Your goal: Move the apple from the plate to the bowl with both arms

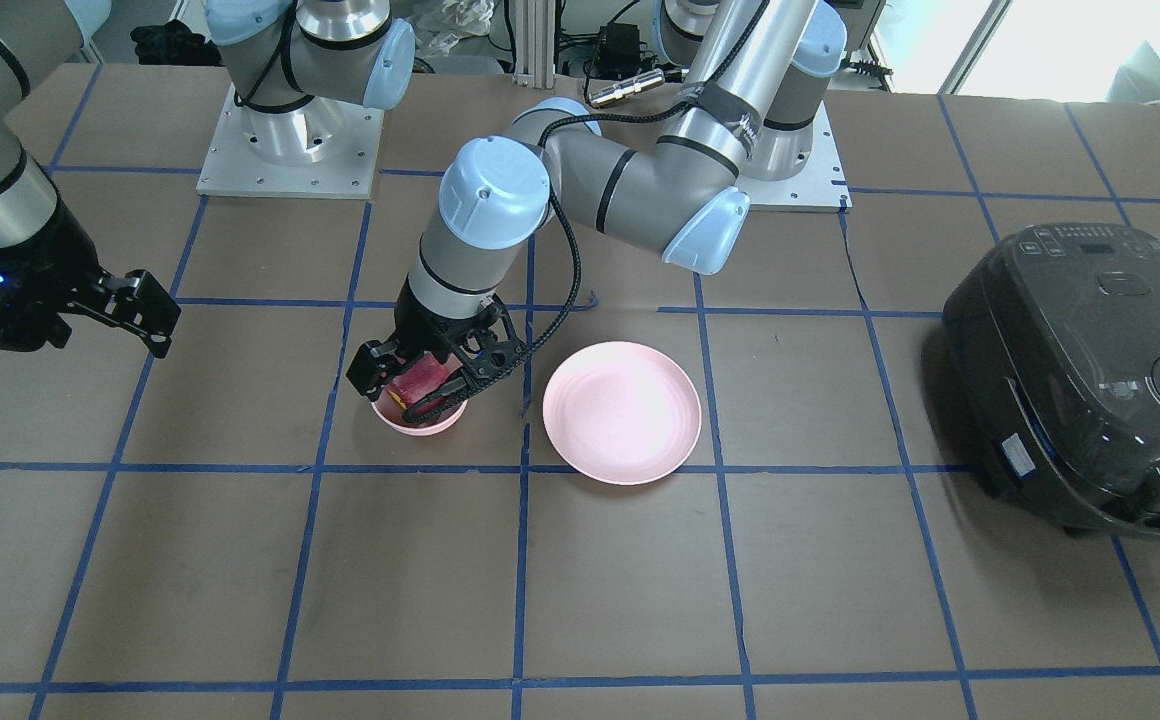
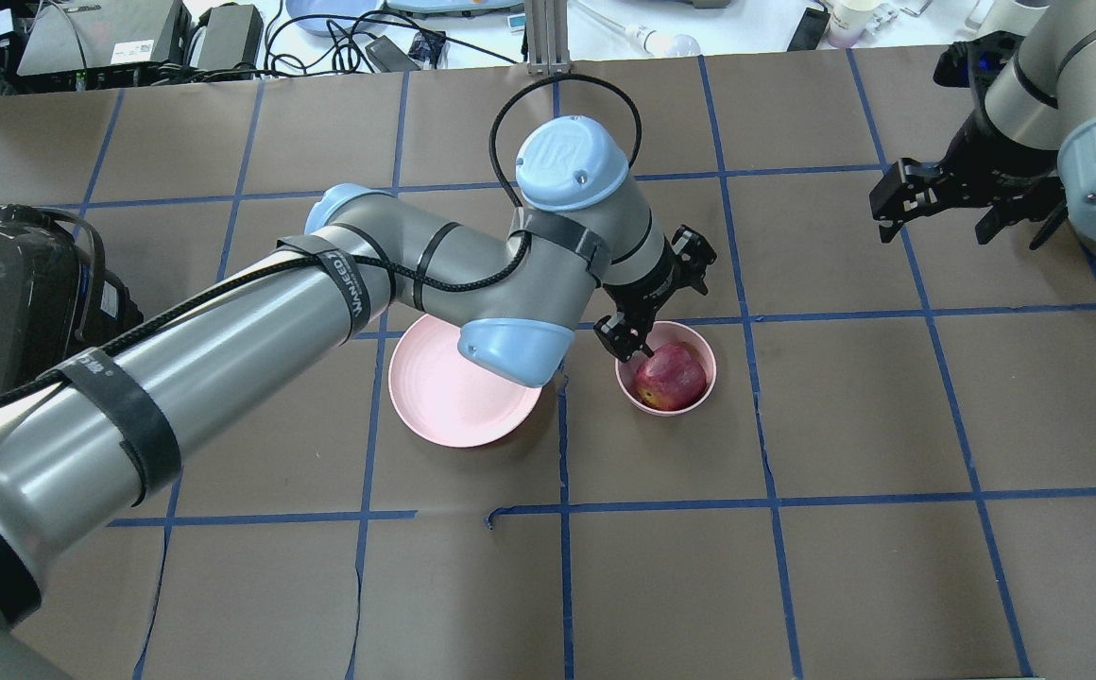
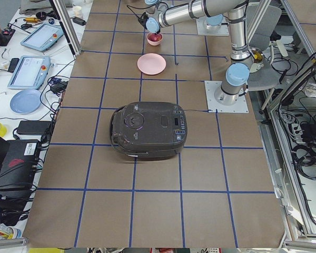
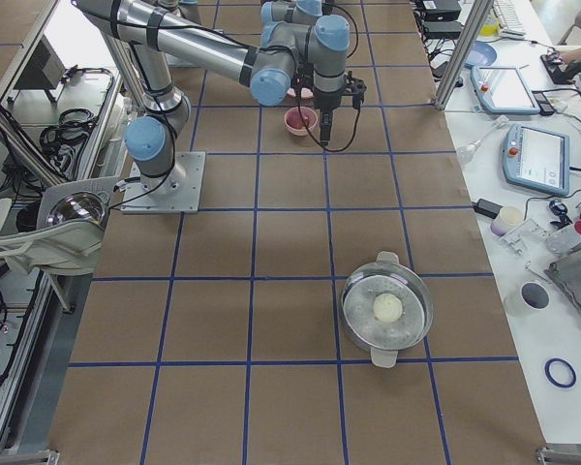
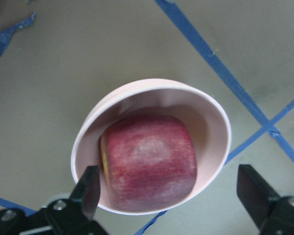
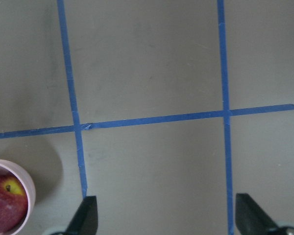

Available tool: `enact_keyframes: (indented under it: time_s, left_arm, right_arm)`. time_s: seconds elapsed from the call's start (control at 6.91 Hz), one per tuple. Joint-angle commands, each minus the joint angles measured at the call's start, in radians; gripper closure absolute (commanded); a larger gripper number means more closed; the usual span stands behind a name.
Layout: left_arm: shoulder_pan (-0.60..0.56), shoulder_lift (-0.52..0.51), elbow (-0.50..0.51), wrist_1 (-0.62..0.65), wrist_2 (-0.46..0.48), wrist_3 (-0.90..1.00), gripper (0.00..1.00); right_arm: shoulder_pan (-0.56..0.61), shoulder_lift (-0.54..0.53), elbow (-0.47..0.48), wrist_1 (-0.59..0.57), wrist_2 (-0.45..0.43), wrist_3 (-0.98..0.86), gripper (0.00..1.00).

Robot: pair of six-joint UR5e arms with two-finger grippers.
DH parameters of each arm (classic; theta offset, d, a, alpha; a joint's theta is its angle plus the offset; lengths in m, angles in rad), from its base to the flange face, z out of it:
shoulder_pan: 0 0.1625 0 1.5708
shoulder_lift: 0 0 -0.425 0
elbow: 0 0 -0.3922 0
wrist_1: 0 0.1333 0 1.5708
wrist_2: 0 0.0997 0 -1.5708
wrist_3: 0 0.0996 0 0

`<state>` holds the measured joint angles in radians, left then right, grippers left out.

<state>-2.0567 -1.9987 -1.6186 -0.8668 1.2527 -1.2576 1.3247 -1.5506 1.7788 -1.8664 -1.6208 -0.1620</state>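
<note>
The dark red apple lies in the small deep pink bowl, also seen in the left wrist view. My left gripper is open just above the bowl, its fingers spread to either side of the apple without touching it. The wide pink plate sits empty beside the bowl, partly under the left arm's elbow. My right gripper is open and empty, raised well off to the right of the bowl. The right wrist view shows the bowl's rim and the apple at its lower left corner.
A dark rice cooker stands on the table's left side. A steel pot holding a white ball sits on the table's right end. Brown paper with blue tape grid lines covers the table.
</note>
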Motion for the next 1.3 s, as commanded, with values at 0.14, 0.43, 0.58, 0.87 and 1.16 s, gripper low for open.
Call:
enact_keyframes:
  time_s: [0.14, 0.43, 0.58, 0.87, 1.16]
  left_arm:
    - [-0.009, 0.196, 0.091, -0.303, -0.004, 0.065, 0.00]
    - [0.001, 0.328, 0.085, -0.435, 0.008, 0.154, 0.00]
    - [0.001, 0.365, 0.073, -0.524, 0.131, 0.288, 0.00]
    - [0.065, 0.415, 0.072, -0.624, 0.294, 0.672, 0.00]
    - [0.215, 0.454, 0.080, -0.663, 0.364, 1.018, 0.00]
  right_arm:
    - [0.027, -0.085, -0.063, 0.121, -0.034, 0.001, 0.00]
    - [0.121, -0.077, -0.140, 0.176, -0.002, 0.030, 0.00]
    - [0.180, -0.072, -0.133, 0.179, -0.002, 0.086, 0.00]
    - [0.253, -0.062, -0.128, 0.216, 0.001, 0.095, 0.00]
    - [0.269, -0.059, -0.128, 0.222, 0.108, 0.090, 0.00]
